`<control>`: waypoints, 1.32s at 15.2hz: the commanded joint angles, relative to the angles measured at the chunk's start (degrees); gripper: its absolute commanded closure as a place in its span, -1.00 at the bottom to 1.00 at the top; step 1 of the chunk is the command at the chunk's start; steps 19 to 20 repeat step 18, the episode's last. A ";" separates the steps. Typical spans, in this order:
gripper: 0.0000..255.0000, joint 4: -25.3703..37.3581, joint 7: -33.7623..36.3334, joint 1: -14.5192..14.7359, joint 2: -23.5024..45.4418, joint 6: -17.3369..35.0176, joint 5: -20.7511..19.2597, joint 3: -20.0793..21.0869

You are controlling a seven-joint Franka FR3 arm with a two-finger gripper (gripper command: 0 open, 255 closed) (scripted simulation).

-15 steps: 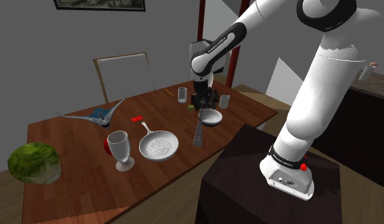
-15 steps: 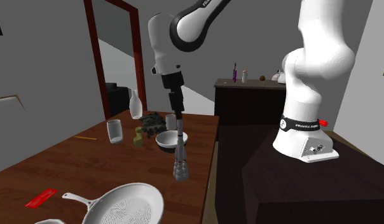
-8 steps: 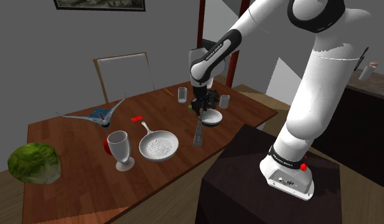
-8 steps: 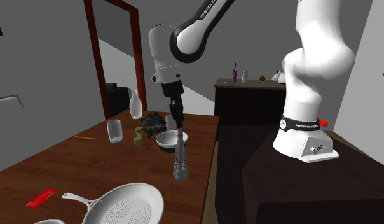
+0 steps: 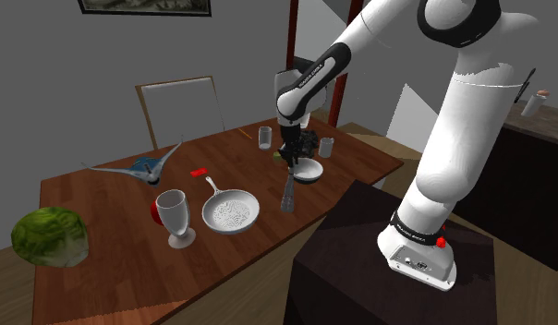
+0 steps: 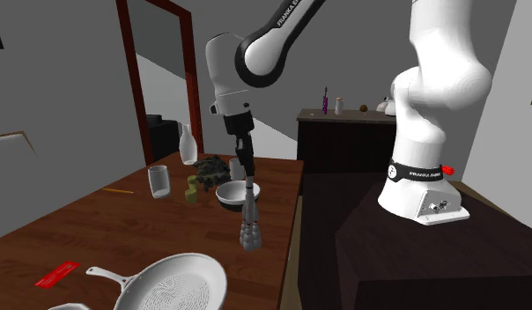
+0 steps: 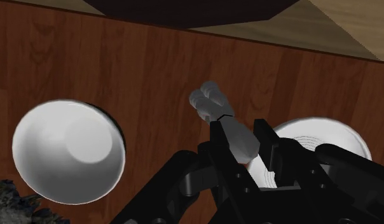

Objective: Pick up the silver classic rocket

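Here the claw [image 7: 239, 129] is clamped on the top of the grey rocket [image 7: 210, 102], which stands upright near the tabletop [image 5: 111, 208] edge, just beside a white bowl [image 7: 63, 153].

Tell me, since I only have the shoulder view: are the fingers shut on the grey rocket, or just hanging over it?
Observer: Shut on it. In the wrist view the gripper clasps the grey rocket from both sides.
Operator: Is anything hidden behind the arm from my angle?
Observer: Yes. The second exterior view shows a dark lumpy object on the table just behind the white bowl.
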 commanded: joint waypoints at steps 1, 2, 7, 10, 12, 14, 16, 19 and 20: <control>1.00 -0.09 -0.06 -0.03 -0.08 -0.10 -0.01 -0.03; 1.00 0.05 -0.08 -0.03 -0.70 -0.86 0.01 -0.02; 1.00 0.97 -0.18 -0.04 -3.61 -4.69 0.12 -0.01; 1.00 1.68 -0.23 -0.04 -5.22 -7.00 0.17 0.00; 1.00 2.21 -0.26 -0.04 -6.23 -8.55 0.20 0.00; 1.00 2.80 -0.29 -0.03 -7.20 -10.10 0.23 0.00; 1.00 3.43 -0.32 -0.03 -8.12 -11.65 0.26 0.00; 1.00 3.48 -0.32 -0.03 -8.19 -11.77 0.26 0.00; 1.00 3.48 -0.32 -0.03 -8.19 -11.77 0.26 0.00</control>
